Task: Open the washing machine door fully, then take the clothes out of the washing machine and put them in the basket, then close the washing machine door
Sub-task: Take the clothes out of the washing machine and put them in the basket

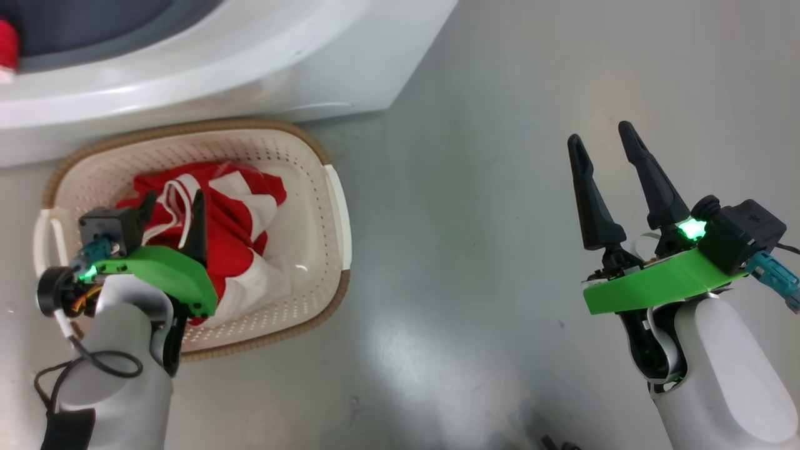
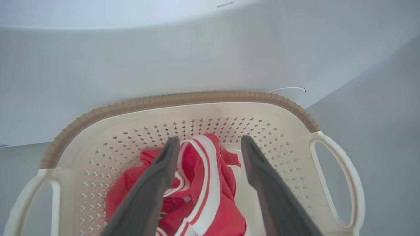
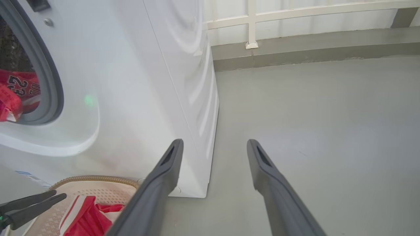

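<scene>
**Head view:** The basket [image 1: 300,169] sits on the grey floor [image 1: 475,262] just in front of the white washing machine [image 1: 250,56], with red and white clothes [image 1: 244,212] heaped inside it. The left gripper [image 1: 175,200] hangs over the heap, its 2 fingers spread and grasping nothing. The right gripper [image 1: 600,134] is well apart, over bare floor, likewise spread and empty.

**Left wrist view:** The parted fingers frame a white-striped fold of the clothes. I cannot tell whether they touch it.

**Right wrist view:** The released right gripper points at the machine's lower front corner. A red jersey [image 3: 19,83] marked 23 lies in the drum, behind the grey gasket [image 3: 54,85]. A white railing [image 3: 251,23] stands beyond.
</scene>
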Motion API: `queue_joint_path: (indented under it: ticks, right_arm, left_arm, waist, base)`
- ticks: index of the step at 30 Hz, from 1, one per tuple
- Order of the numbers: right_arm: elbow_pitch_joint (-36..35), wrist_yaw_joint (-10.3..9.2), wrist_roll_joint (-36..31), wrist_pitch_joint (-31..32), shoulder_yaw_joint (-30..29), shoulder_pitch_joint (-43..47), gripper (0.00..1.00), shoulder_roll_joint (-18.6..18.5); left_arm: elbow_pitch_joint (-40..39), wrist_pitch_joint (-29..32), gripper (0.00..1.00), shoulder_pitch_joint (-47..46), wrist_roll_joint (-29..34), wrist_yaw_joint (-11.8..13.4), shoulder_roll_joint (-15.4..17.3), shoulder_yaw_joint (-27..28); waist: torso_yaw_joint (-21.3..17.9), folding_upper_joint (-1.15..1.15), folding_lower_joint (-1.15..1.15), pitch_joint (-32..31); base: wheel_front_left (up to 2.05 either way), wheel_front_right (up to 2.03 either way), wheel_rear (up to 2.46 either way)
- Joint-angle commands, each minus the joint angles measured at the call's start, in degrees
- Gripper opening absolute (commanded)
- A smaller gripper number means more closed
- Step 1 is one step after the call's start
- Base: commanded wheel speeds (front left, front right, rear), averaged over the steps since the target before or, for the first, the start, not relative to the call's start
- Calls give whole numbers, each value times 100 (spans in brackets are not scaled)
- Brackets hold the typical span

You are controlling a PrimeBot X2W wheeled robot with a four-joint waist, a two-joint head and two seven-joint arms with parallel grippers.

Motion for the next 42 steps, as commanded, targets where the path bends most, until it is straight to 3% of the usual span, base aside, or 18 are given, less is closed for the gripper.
queue_joint_path:
  ticks: [1, 22, 42]
  right_arm:
    - [-100, 35, -53, -36, 100, 191, 100, -55]
    - [110, 35, -66, -36, 0, 865, 100, -371]
    - [178, 35, -37, -36, -124, 1745, 100, -512]
  left_arm:
    - [-171, -30, 100, 250, -46, -26, 137, 162]
    - [-2212, -30, 100, 1703, 6, -31, -38, 587]
    - [-4132, -30, 100, 3242, 320, -32, -211, 912]
  waist:
    - [119, 0, 0, -184]
    - [606, 0, 0, -1748]
    - [747, 0, 0, -3008]
  base:
    - [0, 0, 0]
    - [0, 0, 0]
    - [0, 0, 0]
